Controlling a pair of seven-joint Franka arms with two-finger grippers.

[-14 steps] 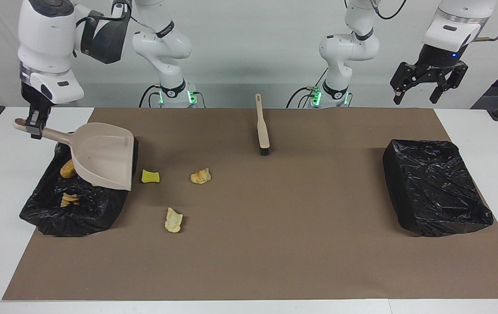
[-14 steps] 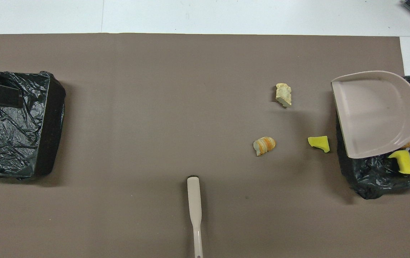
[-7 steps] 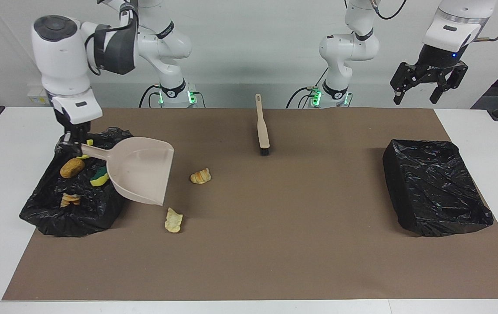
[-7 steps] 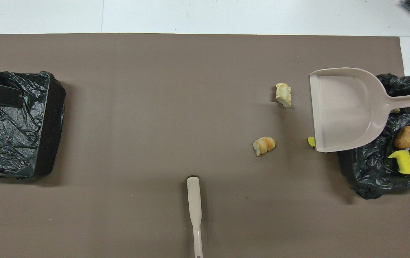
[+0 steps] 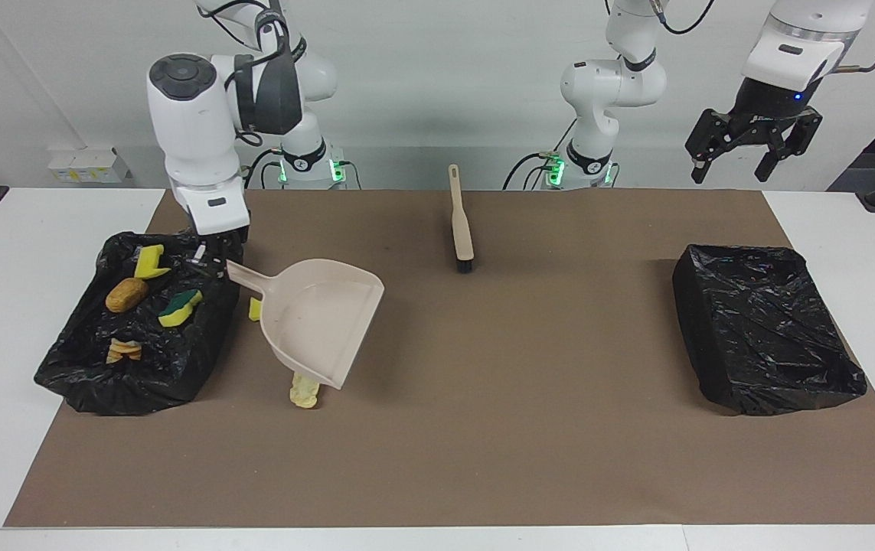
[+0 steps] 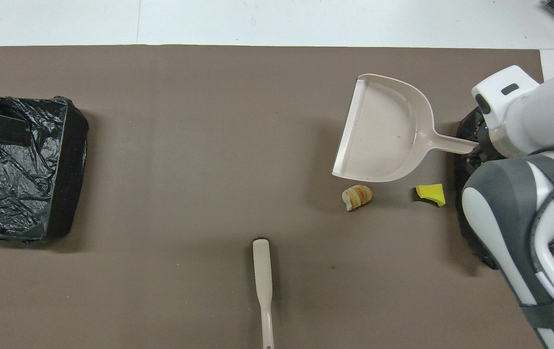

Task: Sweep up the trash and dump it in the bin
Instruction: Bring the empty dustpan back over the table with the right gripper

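My right gripper (image 5: 211,264) is shut on the handle of the beige dustpan (image 5: 322,317) (image 6: 383,140). The pan hangs tilted over the mat beside the black-lined bin (image 5: 131,367) (image 6: 468,228) at the right arm's end. Several trash pieces lie in that bin: a yellow sponge chunk (image 5: 148,262), a brown lump (image 5: 127,295), a green-backed sponge (image 5: 181,306). Loose on the mat are a yellow sponge (image 6: 431,193), a striped bread lump (image 6: 357,196) and a pale lump (image 5: 305,392) half covered by the pan. My left gripper (image 5: 747,149) waits open, raised.
A beige brush (image 5: 461,222) (image 6: 263,286) lies on the brown mat near the robots, midway between the arms. A second black-lined bin (image 5: 766,329) (image 6: 20,165) stands at the left arm's end of the table, below the left gripper.
My right arm has carried the dustpan from over the bin out over the mat, above the loose pieces, and turned it. The left arm has not moved.
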